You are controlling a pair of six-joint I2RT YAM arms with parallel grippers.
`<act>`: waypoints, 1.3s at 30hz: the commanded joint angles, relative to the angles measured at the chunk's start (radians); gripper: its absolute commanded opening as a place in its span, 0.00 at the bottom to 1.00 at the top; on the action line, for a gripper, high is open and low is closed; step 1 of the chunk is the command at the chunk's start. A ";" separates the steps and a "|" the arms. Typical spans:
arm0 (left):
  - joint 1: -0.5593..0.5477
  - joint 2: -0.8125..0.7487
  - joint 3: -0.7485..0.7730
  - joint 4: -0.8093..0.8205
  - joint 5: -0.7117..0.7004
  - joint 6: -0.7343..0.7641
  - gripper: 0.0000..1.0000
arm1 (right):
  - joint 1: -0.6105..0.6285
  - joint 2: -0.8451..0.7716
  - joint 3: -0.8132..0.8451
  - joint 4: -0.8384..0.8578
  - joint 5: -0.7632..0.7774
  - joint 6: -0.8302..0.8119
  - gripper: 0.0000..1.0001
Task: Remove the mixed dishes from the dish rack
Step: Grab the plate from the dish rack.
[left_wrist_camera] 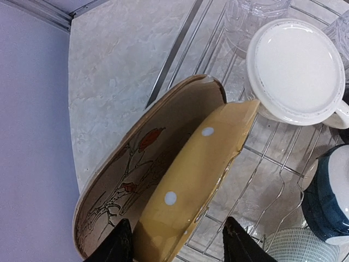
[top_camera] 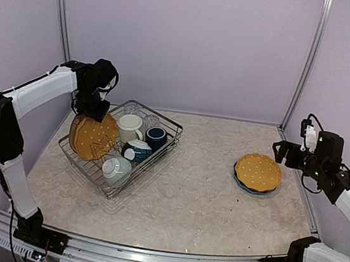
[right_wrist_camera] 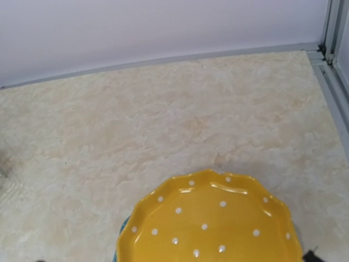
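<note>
While the mustard plate stands on edge at the left end of the dish rack, leaning against the bird plate, the left pincer straddles its rim wide, and the right pincer is fully open and empty.

A glossy glazed ceramic finish is shown on the mustard-yellow plate at the left pincer. Beyond it, the dish rack is formed of bright metal wire. The tabletop is presented as smooth, marble-patterned and low-sheen.

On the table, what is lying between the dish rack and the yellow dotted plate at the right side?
Nothing: in the top external view, only bare marbled tabletop separates the dish rack from the yellow dotted plate.
</note>
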 commanded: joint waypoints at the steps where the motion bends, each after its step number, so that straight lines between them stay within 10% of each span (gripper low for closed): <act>1: -0.010 -0.053 -0.063 -0.020 0.014 -0.024 0.49 | 0.008 0.002 -0.021 0.020 -0.037 0.019 1.00; 9: 0.001 -0.089 -0.093 -0.004 0.115 -0.051 0.39 | 0.008 -0.001 -0.029 0.022 -0.046 0.029 1.00; 39: -0.014 0.047 -0.039 0.001 0.047 -0.033 0.63 | 0.008 -0.003 -0.067 0.045 -0.054 0.037 1.00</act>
